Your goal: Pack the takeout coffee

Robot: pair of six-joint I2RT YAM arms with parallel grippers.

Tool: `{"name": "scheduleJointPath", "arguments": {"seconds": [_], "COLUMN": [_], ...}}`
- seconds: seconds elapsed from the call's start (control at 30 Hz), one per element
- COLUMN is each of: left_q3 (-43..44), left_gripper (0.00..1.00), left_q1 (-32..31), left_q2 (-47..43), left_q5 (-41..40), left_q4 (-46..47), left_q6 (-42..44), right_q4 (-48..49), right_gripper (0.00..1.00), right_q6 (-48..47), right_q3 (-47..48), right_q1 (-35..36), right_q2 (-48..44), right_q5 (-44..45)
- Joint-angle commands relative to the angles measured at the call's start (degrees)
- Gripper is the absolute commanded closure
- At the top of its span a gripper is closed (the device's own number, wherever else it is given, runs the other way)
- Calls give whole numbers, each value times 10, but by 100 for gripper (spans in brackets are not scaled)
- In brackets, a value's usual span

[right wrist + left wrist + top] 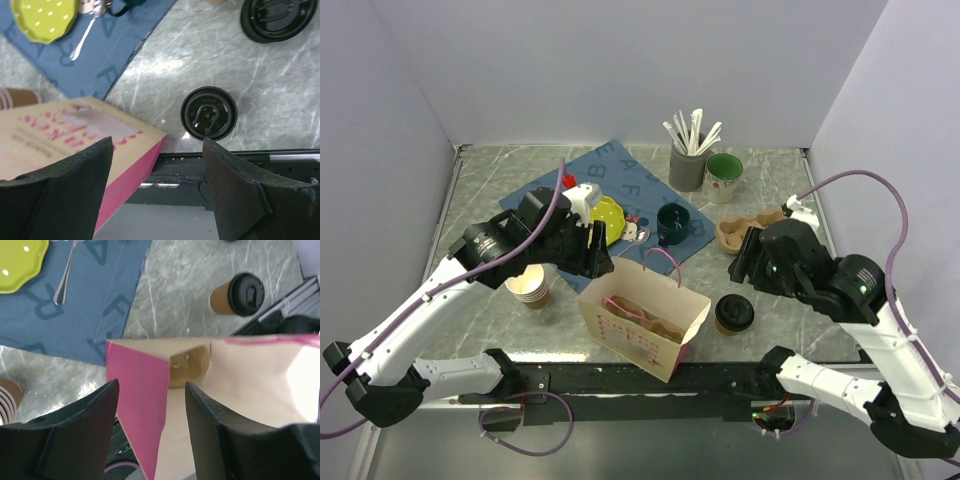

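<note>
The takeout coffee [734, 314] is a brown paper cup with a black lid. It stands on the marble table just right of the open paper bag [645, 320]. The left wrist view shows the coffee [239, 295] beyond the bag's far wall. My left gripper [593, 258] hovers open at the bag's left end. The bag's pink side panel [142, 390] lies between its fingers, touching neither. My right gripper [745, 258] hangs open above the coffee [208, 113] and the bag's corner [145, 145], with nothing in it.
A stack of lidless paper cups [530, 288] stands left of the bag. On the blue mat [610, 185] are a yellow plate [605, 213], a spoon [67, 272] and a dark green mug [672, 222]. A cardboard cup carrier [745, 228] and black lids [277, 17] lie at the right.
</note>
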Motion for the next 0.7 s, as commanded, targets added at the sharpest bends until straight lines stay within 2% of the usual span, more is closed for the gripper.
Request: {"name": "scheduleJointPath", "arguments": {"seconds": [0.0,0.1,0.3,0.33,0.37,0.43,0.47,0.53,0.67], "left_q3": [-6,-23,-16,-14,-13,-9,-11,-16,-28], "left_gripper": [40,42,53,58,73,84,93,98,99], "left_q1": [-2,-2,-2,-2,-2,-2,-2,-2,-2], "left_q2": [-19,-18,5,9,15,17,13,5,-29], "left_q5": [24,24,11,10,10,-3,-12,-42,-56], "left_q4": [-9,8,40,41,34,17,6,-1,-2], "left_q6": [47,66,90,87,84,75,69,56,27], "right_q4": [-44,-23,11,21,28,36,40,50,92], "right_gripper": [21,21,21,21,21,20,18,17,15], "right_q6": [-24,-46,-61,-65,-70,-73,-79,-80,-83], "right_q3": [-6,-12,-73,-85,-96,-124,-133,-163,-216], "right_q1": [-45,-62,-94,-100,-107,-126,-131,-141,-146], "right_q2": [37,51,58,60,64,78,84,96,94], "right_q5": [11,-7,-26,-32,-44,-52,-64,-68,-73]}}
